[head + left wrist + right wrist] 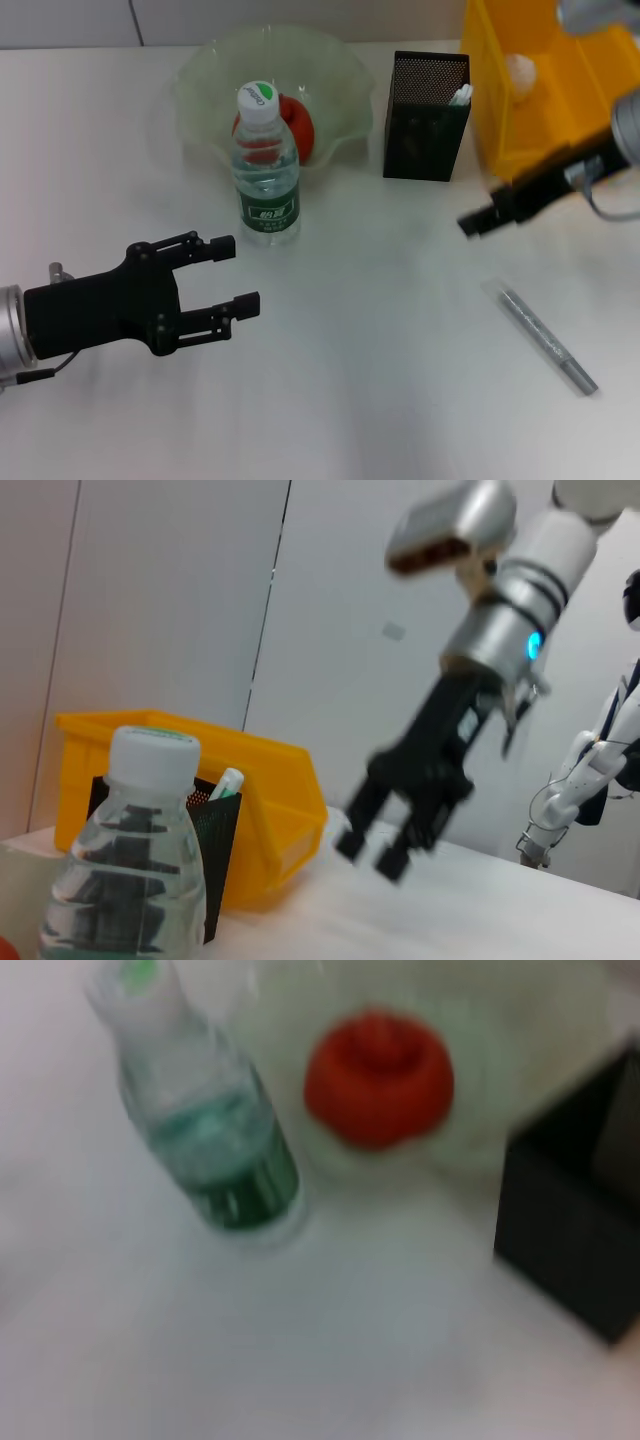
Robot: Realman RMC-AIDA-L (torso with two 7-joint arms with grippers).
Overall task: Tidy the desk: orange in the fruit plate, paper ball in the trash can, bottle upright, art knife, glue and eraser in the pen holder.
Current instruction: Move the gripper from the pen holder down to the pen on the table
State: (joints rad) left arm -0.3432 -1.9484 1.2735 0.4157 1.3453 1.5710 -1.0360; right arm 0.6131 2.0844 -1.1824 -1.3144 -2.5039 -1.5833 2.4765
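Overhead, the broad plain white desk [380, 400] carries a clear plastic water bottle [266, 170] with dark green label and white cap, standing upright just in front of the wide pale-green scalloped glass fruit plate [340, 70]. The red-orange round orange [296, 125] sits inside that plate, partly hidden behind the bottle. The tall square black mesh pen holder [426, 115] stands beside the plate, something white poking above its rim. The bright yellow rectangular plastic trash can [540, 110] is next to it, with the small white paper ball [520, 70] inside. A slim grey art knife [548, 338] lies flat on the desk, well apart from the holder. The left gripper [240, 275] is near the front of the desk, fingers spread, empty, short of the bottle. The right gripper [468, 224] hangs in front of the trash can, blurred; cannot tell its fingers here.

Left wrist view: bottle [130, 880] close up, pen holder [215, 855] and trash can [270, 800] behind it. The right gripper [370, 850] is above the desk [450, 910], fingers parted, holding nothing.

Right wrist view: blurred bottle [215, 1145], orange [378, 1078] in the fruit plate [520, 1050], pen holder [575, 1230] at the edge.
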